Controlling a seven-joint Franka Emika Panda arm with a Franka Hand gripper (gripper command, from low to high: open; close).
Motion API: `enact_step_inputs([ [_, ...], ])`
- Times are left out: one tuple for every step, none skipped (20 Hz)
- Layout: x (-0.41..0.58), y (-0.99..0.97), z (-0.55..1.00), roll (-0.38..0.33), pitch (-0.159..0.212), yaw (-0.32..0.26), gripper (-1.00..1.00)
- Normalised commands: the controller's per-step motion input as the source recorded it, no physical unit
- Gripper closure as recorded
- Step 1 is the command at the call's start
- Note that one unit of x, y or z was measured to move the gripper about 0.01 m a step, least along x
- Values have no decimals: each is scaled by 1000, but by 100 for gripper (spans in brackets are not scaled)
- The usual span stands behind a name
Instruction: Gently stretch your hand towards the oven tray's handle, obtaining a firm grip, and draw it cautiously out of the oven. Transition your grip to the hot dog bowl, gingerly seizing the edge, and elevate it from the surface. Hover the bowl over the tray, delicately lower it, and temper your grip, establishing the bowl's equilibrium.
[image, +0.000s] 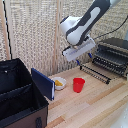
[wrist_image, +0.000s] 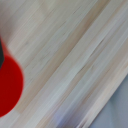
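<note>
**Arm hangs between oven and bowl, claw open**

Black fabric crate (image: 17, 92) fills the near corner on the exterior view's left, lid flaps open, with a blue panel (image: 43, 83) leaning against its side. Just beyond that panel sits the hot dog bowl (image: 59, 82), a small white dish with yellow-orange food, resting on the wooden table (image: 95, 107). A red cup (image: 79, 84) stands near it, toward the exterior view's right, apart from the bowl and not touching it.

At the far right the oven (image: 114, 54) stands with its door dropped flat, the long bar of that flap reaching out over the table. The oven tray (image: 111, 62) shows as dark wire bars at the oven's mouth; it seems drawn forward, probably so that a bowl can be set on it from above, though the blur makes the amount hard to judge.

Above the table, between oven and cup, hangs the gripper (image: 78, 63) on the white arm, clear of everything. Its fingers are spread well apart, so the claw is open; it appears to carry nothing. The wrist view shows only blurred planks and a red edge of the cup, which suggests the hand faces down beside the cup.

Judged from this layout, the bowl is not yet lifted, and the next reach must pass the cup without knocking it.
</note>
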Motion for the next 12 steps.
enact_step_inputs([
  [100, 606, -200, 166, -13, -137, -100],
  [126, 609, -217, 165, -11, -133, -100],
  [157, 597, -263, 160, -13, -131, -100],
  [174, 577, -249, 162, -19, -102, -100],
  [220, 554, -266, 154, -29, -77, -100],
  [231, 511, -263, 153, -31, -56, -100],
  [251, 486, -254, 150, -32, -40, -100],
  [240, 474, -260, 152, -31, -35, -100],
  [266, 429, -254, 155, -21, -35, -100],
  [263, 391, -263, 154, -11, -27, -100],
  [274, 283, -214, 151, 0, 0, -100],
  [300, 237, -203, 145, 0, 0, -100],
])
